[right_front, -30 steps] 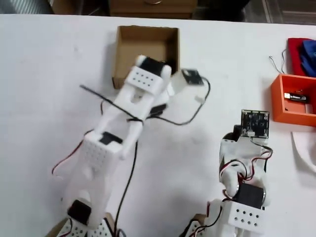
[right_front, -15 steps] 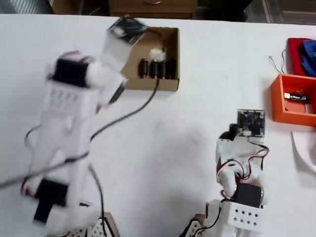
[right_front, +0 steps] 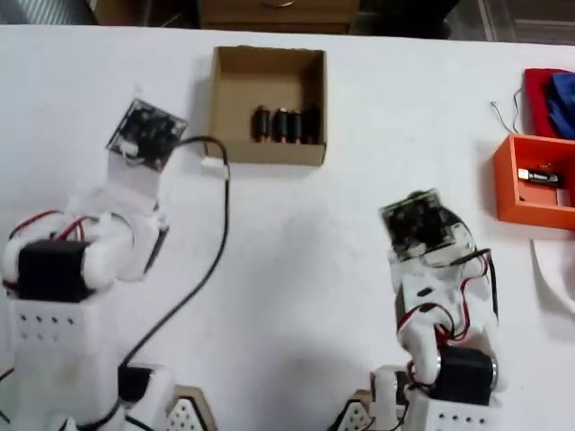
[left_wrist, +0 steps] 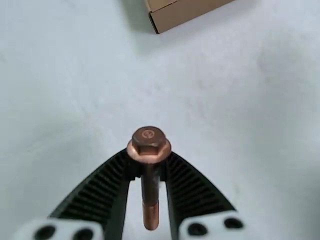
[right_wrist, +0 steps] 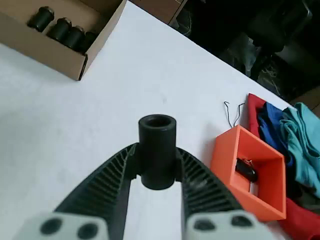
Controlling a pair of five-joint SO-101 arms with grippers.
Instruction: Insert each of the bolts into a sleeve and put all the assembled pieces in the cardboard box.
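My left gripper (left_wrist: pixel 148 159) is shut on a copper hex-head bolt (left_wrist: pixel 148 145), held over bare table short of the cardboard box (left_wrist: pixel 185 12). My right gripper (right_wrist: pixel 157 152) is shut on a black sleeve (right_wrist: pixel 157 150), its open bore facing up. The cardboard box (right_front: pixel 266 153) sits at the back centre of the table, with several dark assembled pieces (right_front: pixel 286 124) lined up along its near wall. In the high view the left arm (right_front: pixel 135 171) is left of the box and the right arm (right_front: pixel 422 233) is to the box's front right.
An orange tray (right_front: pixel 535 184) holding a small black item stands at the right edge, with red and blue cloth (right_front: pixel 550 99) behind it. A black cable (right_front: pixel 216 242) loops from the left arm across the table. White table lies open between the two arms.
The left arm has swung away from above the box and pulled back to the left, uncovering the pieces inside. The right arm has shifted slightly left and forward.
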